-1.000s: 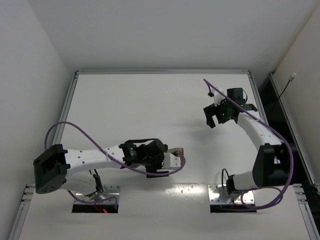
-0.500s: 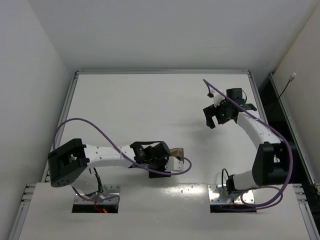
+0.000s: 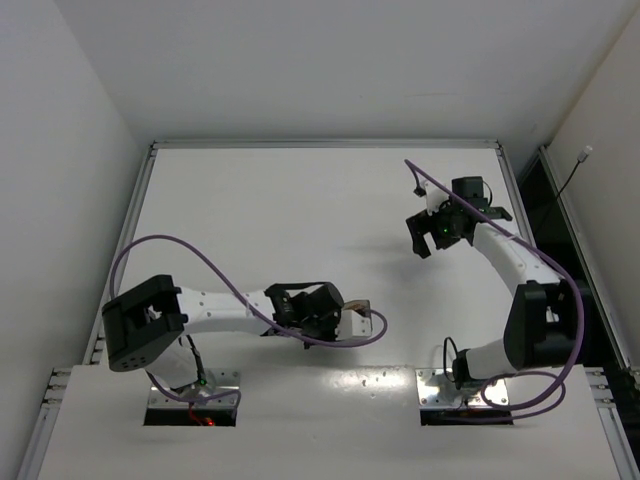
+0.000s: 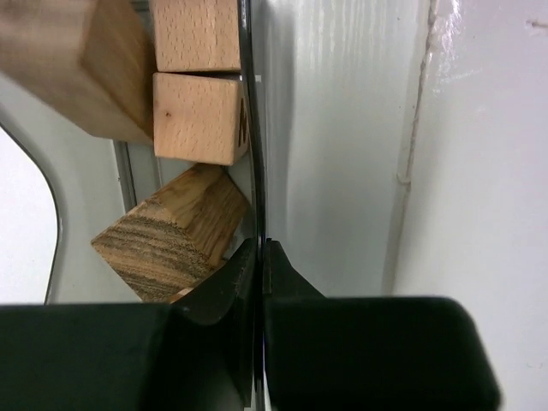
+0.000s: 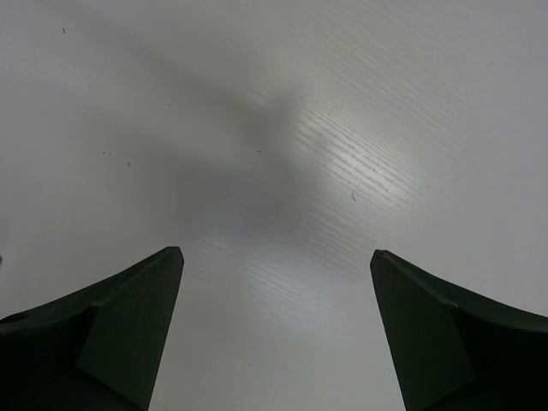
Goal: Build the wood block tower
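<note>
Several light-brown wood blocks lie jumbled in the left wrist view: a cube [image 4: 195, 116], one above it [image 4: 197, 34], a tilted grainy one [image 4: 171, 235] and a large one at the upper left [image 4: 64, 60]. They sit behind a thin dark wall of a bin [image 4: 249, 128]. My left gripper [image 4: 259, 248] is shut on that thin wall, and from above it [image 3: 352, 312] sits near the table's front edge with a tan patch beside it. My right gripper [image 5: 276, 257] stands open over bare table at the right [image 3: 425, 235]. The tower is out of view.
The white table [image 3: 300, 200] has a raised rail along its back and sides. A purple cable [image 3: 190, 255] loops over the left arm, and another [image 3: 545, 265] runs along the right arm. A pale flat surface [image 4: 479, 145] fills the right of the left wrist view.
My left gripper has closed from open to shut on the bin's wall. The left arm's elbow swung right and the wrist shifted slightly right and nearer. The right arm barely moved.
</note>
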{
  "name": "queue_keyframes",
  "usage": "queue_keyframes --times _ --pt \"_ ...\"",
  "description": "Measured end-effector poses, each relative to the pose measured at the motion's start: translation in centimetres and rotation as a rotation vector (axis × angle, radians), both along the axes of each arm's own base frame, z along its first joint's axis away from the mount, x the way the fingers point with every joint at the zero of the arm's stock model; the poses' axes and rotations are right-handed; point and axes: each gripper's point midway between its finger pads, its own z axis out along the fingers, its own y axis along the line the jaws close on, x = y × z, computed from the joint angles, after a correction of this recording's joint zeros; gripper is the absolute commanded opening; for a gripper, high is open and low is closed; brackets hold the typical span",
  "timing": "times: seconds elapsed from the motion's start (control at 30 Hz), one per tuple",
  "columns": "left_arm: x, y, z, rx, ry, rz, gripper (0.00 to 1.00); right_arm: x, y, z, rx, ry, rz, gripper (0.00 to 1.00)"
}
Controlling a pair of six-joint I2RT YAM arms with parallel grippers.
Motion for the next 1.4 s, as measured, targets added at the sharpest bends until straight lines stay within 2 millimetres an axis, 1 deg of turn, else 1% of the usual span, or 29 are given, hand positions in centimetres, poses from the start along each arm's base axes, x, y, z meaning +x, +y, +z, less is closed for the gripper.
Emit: queue_keyframes --times 0.1,0.17,0.2,0.27,0.33,0.4,0.47,0.53,0.57,0.6,0.67,0.77,0.9,0.97,1.0,1.07,1.17,1.27,1.4 --pt "0.4 -0.2 0.2 -0.023 0.022 0.045 0.00 0.0 0.0 -0.3 -0.001 0.010 0.000 0.88" --pt "1.3 -0.1 0.4 -0.053 0.069 0.096 0.00 -0.1 0.0 -0.4 -0.002 0.014 -0.001 0.88" --pt "2.1 -0.1 0.7 -0.074 0.095 0.130 0.00 -0.1 -0.1 -0.4 -0.003 0.017 -0.001 0.88" --pt "4.3 0.2 1.4 -0.115 0.140 0.211 0.00 -0.1 -0.1 -0.2 -0.005 0.019 -0.002 0.88" --pt "7.2 0.3 2.2 -0.164 0.177 0.291 0.00 0.2 -0.1 0.1 -0.007 0.018 -0.003 0.88" --pt "10.1 0.2 3.5 -0.221 0.215 0.366 0.00 0.5 -0.1 0.5 -0.008 0.017 -0.003 0.88" --pt "12.6 -0.4 5.0 -0.281 0.264 0.409 0.00 0.6 -0.1 0.8 -0.009 0.019 -0.002 0.88" --pt "14.4 -1.5 6.5 -0.347 0.322 0.415 0.00 0.6 -0.2 1.2 -0.011 0.021 -0.002 0.88" --pt "15.2 -2.2 7.3 -0.384 0.356 0.412 0.00 0.7 -0.2 1.5 -0.012 0.021 -0.003 0.88" --pt "15.6 -2.7 7.8 -0.410 0.384 0.398 0.00 0.8 -0.2 1.9 -0.012 0.018 -0.004 0.88" --pt "15.4 -3.8 8.5 -0.466 0.477 0.367 0.00 1.1 -0.4 2.6 -0.011 0.011 -0.009 0.88" --pt "14.0 -4.7 9.1 -0.550 0.617 0.343 0.00 1.3 -1.0 3.3 -0.009 0.007 -0.026 0.88" --pt "11.3 -5.1 9.9 -0.675 0.876 0.351 0.00 1.3 -2.2 3.8 -0.008 0.013 -0.058 0.88" --pt "10.4 -5.2 10.6 -0.738 1.013 0.363 0.00 1.0 -2.7 3.8 -0.003 0.026 -0.072 0.88" --pt "10.1 -5.3 11.0 -0.750 1.117 0.395 0.00 0.8 -2.9 3.8 -0.001 0.032 -0.078 0.88" --pt "10.2 -5.3 11.4 -0.742 1.280 0.459 0.00 0.5 -3.2 3.6 0.008 0.047 -0.086 0.88" --pt "11.0 -4.9 12.5 -0.740 1.423 0.547 0.00 0.1 -3.5 3.6 0.020 0.062 -0.097 0.88" --pt "11.7 -4.5 14.2 -0.777 1.465 0.552 0.00 0.0 -3.5 3.8 0.033 0.066 -0.098 0.88" --pt "12.5 -3.7 15.0 -0.800 1.491 0.571 0.00 0.0 -3.2 3.9 0.046 0.068 -0.094 0.88"
